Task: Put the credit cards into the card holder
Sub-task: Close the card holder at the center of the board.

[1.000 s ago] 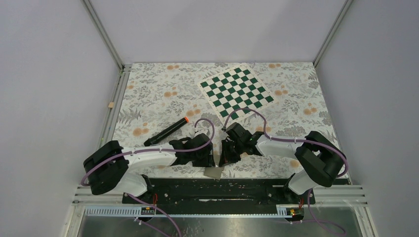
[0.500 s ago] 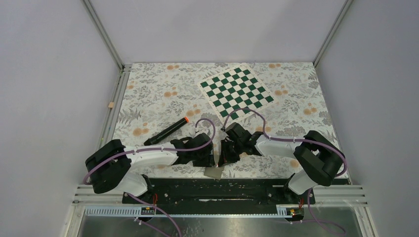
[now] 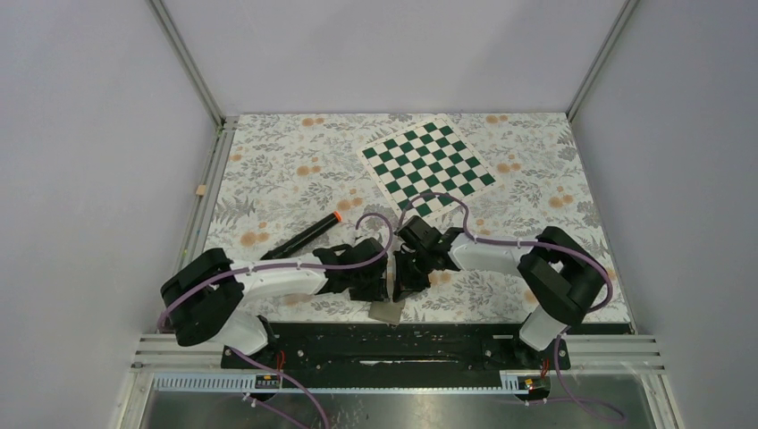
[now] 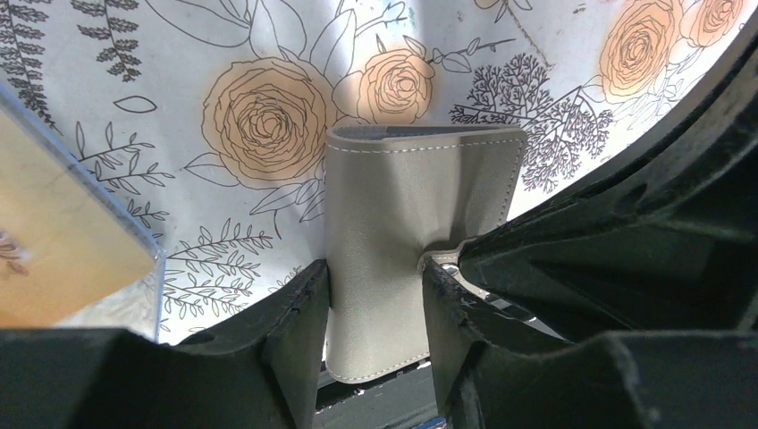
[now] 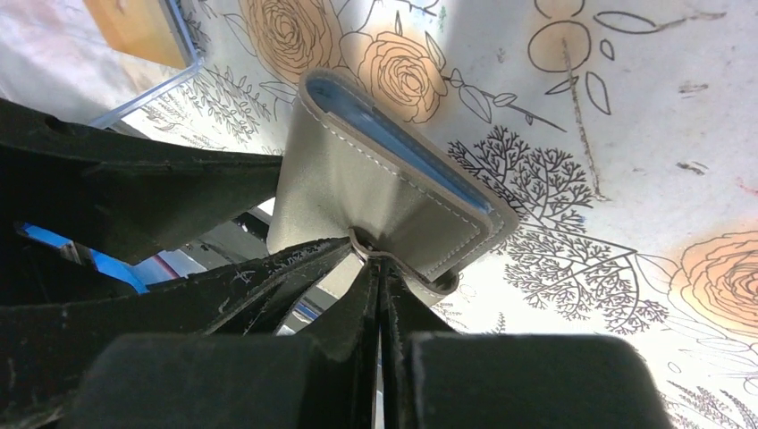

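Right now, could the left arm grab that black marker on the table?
Probably not: the left arm has its jaws clamped around the card holder, which the right arm also pinches. The marker lies uncovered nearby.

Bright even light, blurred foregrounds.

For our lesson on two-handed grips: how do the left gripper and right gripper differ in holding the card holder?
The left gripper spans the card holder across its width, jaws apart; the right gripper is shut, pinching only its clasp tab. Both grip the same card holder.
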You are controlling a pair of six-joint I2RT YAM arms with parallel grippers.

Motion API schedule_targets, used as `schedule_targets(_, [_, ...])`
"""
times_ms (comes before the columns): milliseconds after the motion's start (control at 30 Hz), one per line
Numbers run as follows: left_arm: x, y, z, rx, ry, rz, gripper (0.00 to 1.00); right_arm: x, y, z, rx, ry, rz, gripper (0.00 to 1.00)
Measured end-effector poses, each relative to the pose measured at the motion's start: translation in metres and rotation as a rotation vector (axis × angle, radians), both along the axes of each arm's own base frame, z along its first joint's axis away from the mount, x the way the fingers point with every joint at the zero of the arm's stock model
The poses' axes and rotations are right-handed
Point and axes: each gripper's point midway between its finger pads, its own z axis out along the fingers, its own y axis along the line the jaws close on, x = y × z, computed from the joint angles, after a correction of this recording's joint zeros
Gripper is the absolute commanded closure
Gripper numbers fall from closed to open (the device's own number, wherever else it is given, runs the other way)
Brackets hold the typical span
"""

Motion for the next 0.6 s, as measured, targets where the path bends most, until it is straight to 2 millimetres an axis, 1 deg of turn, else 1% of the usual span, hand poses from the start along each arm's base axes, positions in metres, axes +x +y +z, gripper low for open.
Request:
schedule_targets(367, [-0.0007, -0.0009, -0.0031, 0.038, 0.028, -0.007, 0.58, -0.0005, -0.003, -0.0063, -0.095, 0.03, -0.017, 1.0])
schedule_targets(600, [-0.0008, -0.0011, -0.0029, 0.044, 0.032, -0.007, 0.57, -0.0019, -0.005, -0.0086, -0.116, 0.039, -0.018, 1.0])
